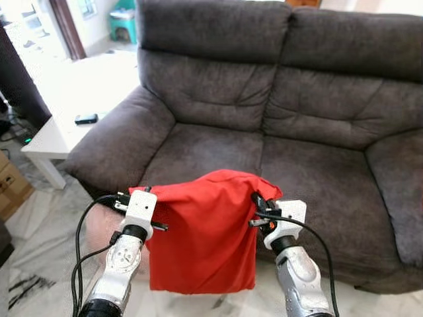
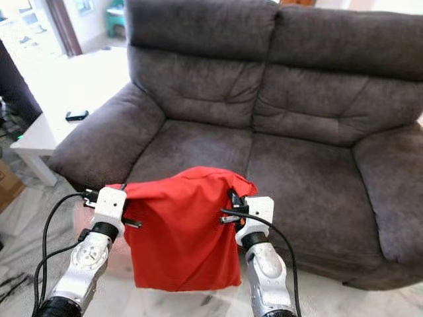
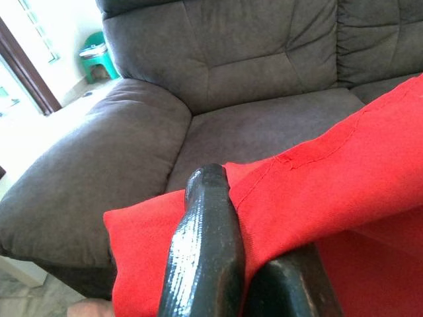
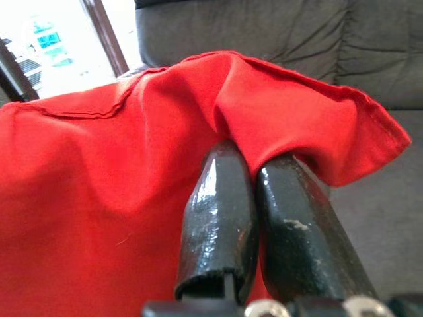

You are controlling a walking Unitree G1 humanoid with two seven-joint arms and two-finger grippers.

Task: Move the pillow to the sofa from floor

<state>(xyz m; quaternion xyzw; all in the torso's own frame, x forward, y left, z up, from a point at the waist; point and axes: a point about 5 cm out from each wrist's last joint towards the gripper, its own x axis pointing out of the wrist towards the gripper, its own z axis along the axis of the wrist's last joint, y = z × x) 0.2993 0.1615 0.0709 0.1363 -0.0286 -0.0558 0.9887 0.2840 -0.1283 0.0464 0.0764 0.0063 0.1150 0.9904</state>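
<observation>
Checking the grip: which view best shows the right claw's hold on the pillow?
The right wrist view: both fingers pinch the red pillow fabric. The eye views show the right claw at its edge; the left wrist view shows the left claw's hold.

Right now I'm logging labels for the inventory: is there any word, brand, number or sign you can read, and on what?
None can be read.
red pillow, held by the left gripper and right gripper: plain cloth, no print.
grey sofa: no tag or label.
small dark device on the white table: too small to show any text.
cardboard box: no legible marking.
</observation>
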